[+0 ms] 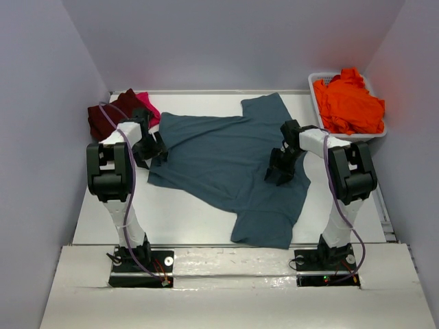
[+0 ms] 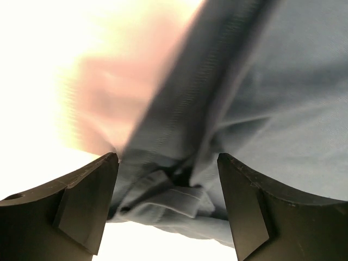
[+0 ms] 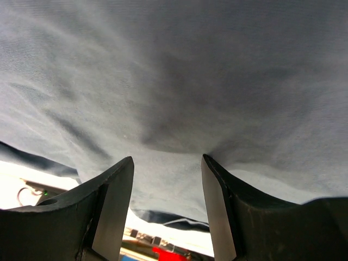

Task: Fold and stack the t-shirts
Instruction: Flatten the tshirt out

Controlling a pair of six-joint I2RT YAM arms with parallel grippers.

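Overhead view of a white table [image 1: 178, 212] with two black-and-white robot arms at the bottom of the frame. A slate teal-blue t-shirt [image 1: 226, 157] lies spread across the centre, one sleeve pointing to the upper middle and its hem towards the left. The left gripper [image 1: 154, 147] sits at the shirt's left edge; its wrist view shows its fingers [image 2: 87, 206] spread wide, with a bunched seam of the shirt lying loose between them. The right gripper [image 1: 279, 173] is down on the shirt's right half, its fingers [image 3: 111, 206] partly apart with cloth filling the gap; I cannot tell whether they pinch it. At upper left lie a dark maroon t-shirt [image 1: 103, 116] and a bright pink t-shirt [image 1: 147, 106], touching. At upper right, vivid orange t-shirts [image 1: 350, 103] fill a white plastic tub [image 1: 317, 79].
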